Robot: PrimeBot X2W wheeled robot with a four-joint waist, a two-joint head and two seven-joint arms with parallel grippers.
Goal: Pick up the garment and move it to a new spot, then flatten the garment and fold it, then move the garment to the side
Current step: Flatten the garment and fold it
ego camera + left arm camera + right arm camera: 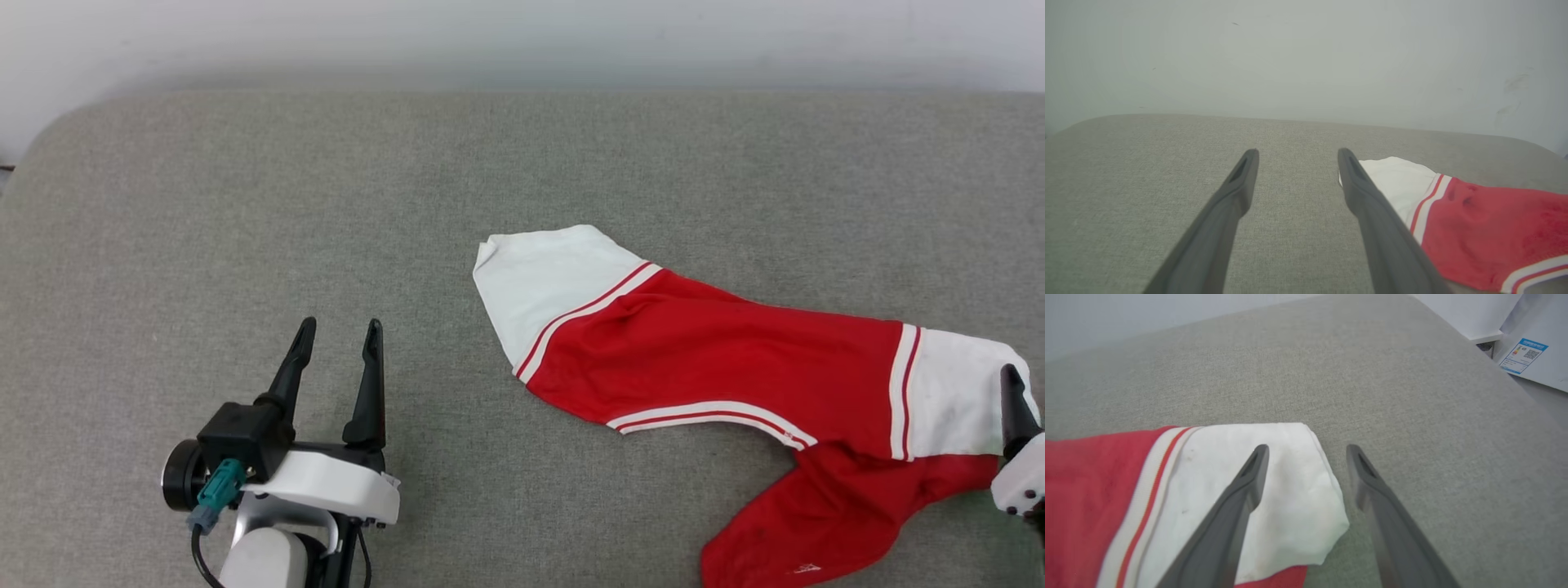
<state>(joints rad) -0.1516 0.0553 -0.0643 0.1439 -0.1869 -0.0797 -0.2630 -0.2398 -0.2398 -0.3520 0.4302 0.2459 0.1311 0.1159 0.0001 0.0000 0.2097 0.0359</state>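
Shirt lay on the grey bench, right of centre in the head view. It was bunched into a crooked band: one white sleeve pointed toward the middle, the other sleeve sat at the right end, and the red hem part trailed toward the robot past the bottom of that view. Not flat, not folded.

Risks, as a judgement:
- Layers looked stacked and twisted, so a pinch at the right-end sleeve could catch one layer or several.
- A pull from there would likely drag the whole band rather than spread it.
- One-sided grabbing would probably add twist.

Pose:
- Right end effector stood wide open, holding nothing, low at that sleeve's end.
- One finger was over white cloth, the other over bare bench just beside the cuff. Whether it touched the cloth couldn't be told.
- Left end effector was fully open and empty, over bare bench well apart from the shirt, fingers aimed toward the wall.
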